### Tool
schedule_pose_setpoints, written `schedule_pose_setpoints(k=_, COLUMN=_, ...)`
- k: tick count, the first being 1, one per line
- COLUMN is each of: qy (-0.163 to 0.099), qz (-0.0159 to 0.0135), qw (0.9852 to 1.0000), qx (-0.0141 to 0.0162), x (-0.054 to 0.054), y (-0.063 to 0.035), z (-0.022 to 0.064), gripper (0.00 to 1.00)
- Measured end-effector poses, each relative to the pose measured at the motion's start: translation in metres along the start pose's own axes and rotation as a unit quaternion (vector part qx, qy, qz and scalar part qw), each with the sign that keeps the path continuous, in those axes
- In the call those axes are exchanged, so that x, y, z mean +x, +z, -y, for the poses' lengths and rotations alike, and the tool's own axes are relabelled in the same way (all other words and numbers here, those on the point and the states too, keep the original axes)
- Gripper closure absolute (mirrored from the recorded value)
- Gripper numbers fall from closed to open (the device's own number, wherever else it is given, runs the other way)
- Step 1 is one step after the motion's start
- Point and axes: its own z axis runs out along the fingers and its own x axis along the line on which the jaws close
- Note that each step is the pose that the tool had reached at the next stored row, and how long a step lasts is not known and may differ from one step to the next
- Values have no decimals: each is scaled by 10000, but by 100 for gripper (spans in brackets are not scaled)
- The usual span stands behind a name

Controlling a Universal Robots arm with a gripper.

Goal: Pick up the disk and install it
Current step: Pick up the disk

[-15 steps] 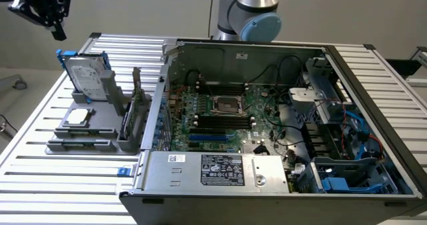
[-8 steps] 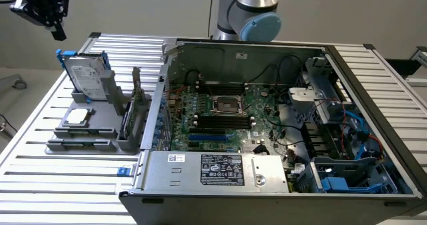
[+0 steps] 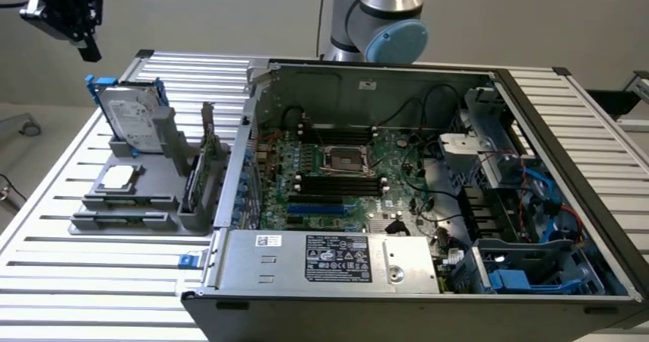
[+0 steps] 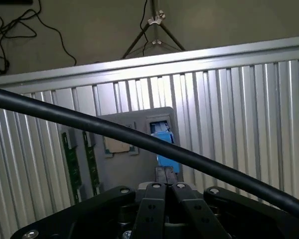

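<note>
The disk (image 3: pixel 137 116), a silver-grey drive with a white label in a blue carrier, stands upright in a grey holder (image 3: pixel 127 205) on the exterior view's left. My gripper (image 3: pixel 90 52) hangs just above the disk, apart from it. In the wrist view the gripper (image 4: pixel 165 175) is shut, its two black fingers pressed together with nothing between them. Beyond the fingertips, a short way below, the disk (image 4: pixel 164 142) shows edge-on as a blue block in the holder (image 4: pixel 139 172).
The open computer case (image 3: pixel 406 76) fills the slatted table's middle, with a motherboard (image 3: pixel 345 175) and a blue drive bay (image 3: pixel 527 270). The holder also carries a square chip (image 3: pixel 118 177) and upright cards (image 3: pixel 208 167). A black cable (image 4: pixel 89 124) crosses the wrist view.
</note>
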Motion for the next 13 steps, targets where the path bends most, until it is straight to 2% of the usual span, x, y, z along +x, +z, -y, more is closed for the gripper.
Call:
schedule_pose_setpoints(k=8, qy=-423, qz=61, qw=9991, qx=-20, x=0, y=3, z=0, gripper=89)
schedule_pose_setpoints(k=13, qy=-761, qz=100, qw=9971, qx=-9, x=0, y=8, z=0, gripper=89)
